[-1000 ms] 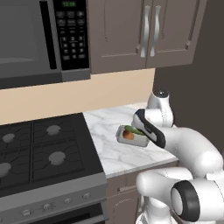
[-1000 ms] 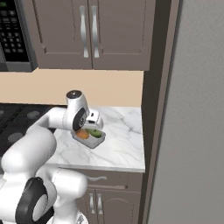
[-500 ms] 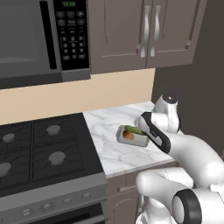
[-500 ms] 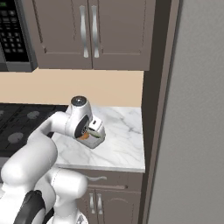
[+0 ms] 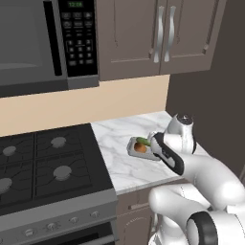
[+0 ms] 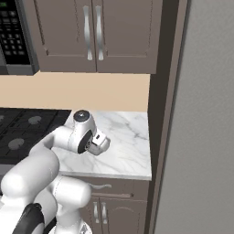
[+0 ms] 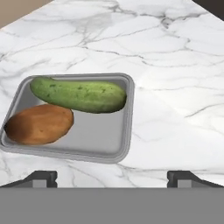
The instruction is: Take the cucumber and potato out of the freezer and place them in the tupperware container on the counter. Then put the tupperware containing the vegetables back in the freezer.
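Dark finger tips of the gripper (image 7: 112,177) are being held wide apart at the bottom of the hand view, with nothing gripped or touched between them. Just beyond them, the tupperware container (image 7: 127,131) is being seen lying flat on the counter (image 7: 175,78). Inside it the cucumber (image 7: 81,95) is lying along the far side and the potato (image 7: 39,124) is lying at one end against the near rim, the two touching.

White marble with grey veins is being shown as the counter surface. In the left base view the black stovetop (image 5: 43,165) is adjoining the counter on its left, and a microwave (image 5: 45,40) and brown upper cabinets (image 5: 158,36) are hanging above. In the right base view the freezer (image 6: 201,119), its flat grey door shut, is standing just right of the counter.
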